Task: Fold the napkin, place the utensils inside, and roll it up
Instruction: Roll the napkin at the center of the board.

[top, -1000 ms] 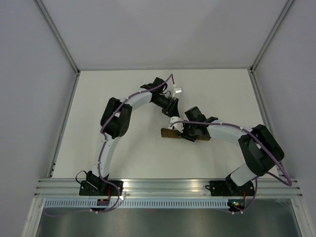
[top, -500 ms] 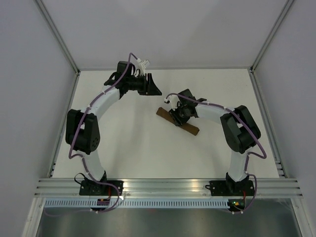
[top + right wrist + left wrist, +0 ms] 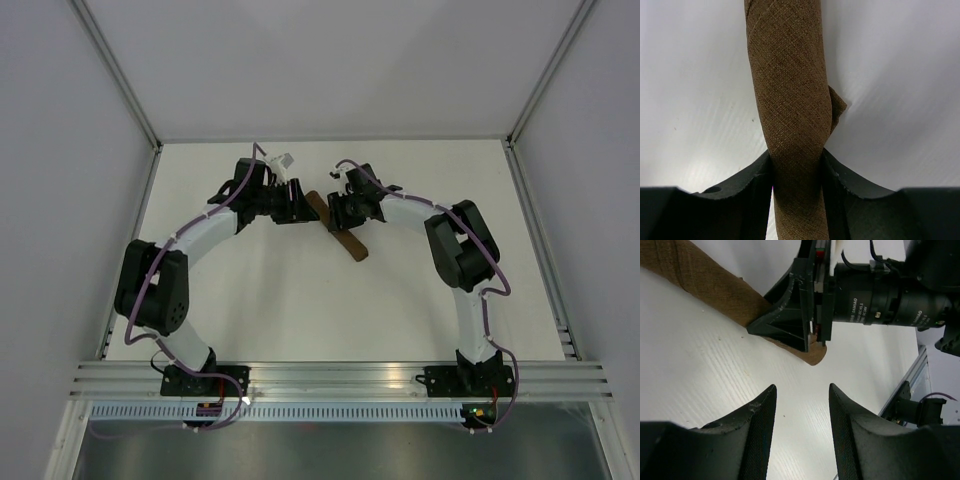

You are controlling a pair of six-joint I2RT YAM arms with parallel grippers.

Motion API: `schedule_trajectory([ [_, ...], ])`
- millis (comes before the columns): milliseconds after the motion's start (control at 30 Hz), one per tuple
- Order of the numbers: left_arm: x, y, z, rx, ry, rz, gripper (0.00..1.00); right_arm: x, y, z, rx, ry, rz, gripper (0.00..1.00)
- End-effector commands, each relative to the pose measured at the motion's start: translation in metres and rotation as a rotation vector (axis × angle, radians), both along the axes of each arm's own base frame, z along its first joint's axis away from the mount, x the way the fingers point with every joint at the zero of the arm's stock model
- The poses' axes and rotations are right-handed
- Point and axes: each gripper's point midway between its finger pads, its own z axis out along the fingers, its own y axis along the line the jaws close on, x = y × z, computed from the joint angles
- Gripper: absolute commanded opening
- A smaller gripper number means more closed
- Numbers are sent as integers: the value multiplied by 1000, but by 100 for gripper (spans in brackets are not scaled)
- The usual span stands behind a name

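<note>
The napkin [image 3: 350,245] is a tight brown roll lying slantwise on the bench [image 3: 300,300], towards the far middle. The right end effector [image 3: 796,160] is clamped across it, one finger pressed against each side of the cloth. The left end effector [image 3: 801,390] holds nothing and its fingers stand apart. It hovers just beside the upper end of the roll, very near the right one.

The likeliest trouble is the loose corner flap [image 3: 837,107] sticking out of the wrap. If the grip lets go carelessly, that flap may spring and the roll may loosen. Tilting the roll could let anything inside slide out of an open end. With both arms this close, a small sideways move could knock them together.

Count: one napkin, one flap, two end effectors. No utensils show, and whether any are wrapped inside I cannot tell.
</note>
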Motion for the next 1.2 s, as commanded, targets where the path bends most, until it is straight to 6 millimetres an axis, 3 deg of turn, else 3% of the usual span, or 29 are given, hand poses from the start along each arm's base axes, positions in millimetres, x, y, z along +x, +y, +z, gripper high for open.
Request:
schedule_trajectory([
  [0,23,7,-1,10,-7,135,51,-49,-11,-63,-60,269,-79,48],
  [133,41,11,-37,57,48,218,51,-46,-4,-58,-27,272,-87,49],
  [367,66,7,-73,101,89,264,50,-48,1,-54,-4,287,-74,51],
  [433,73,3,-74,98,87,264,50,-50,3,-53,6,294,-61,54],
  [467,74,2,-84,107,106,264,50,-51,3,-53,9,298,-57,57],
  [700,87,-4,-100,150,125,259,49,-60,8,-47,30,341,-5,60],
  [967,96,-11,-105,204,140,222,48,-67,17,-31,79,377,50,61],
  [1167,99,-14,-112,242,146,201,47,-62,9,-25,79,390,47,61],
])
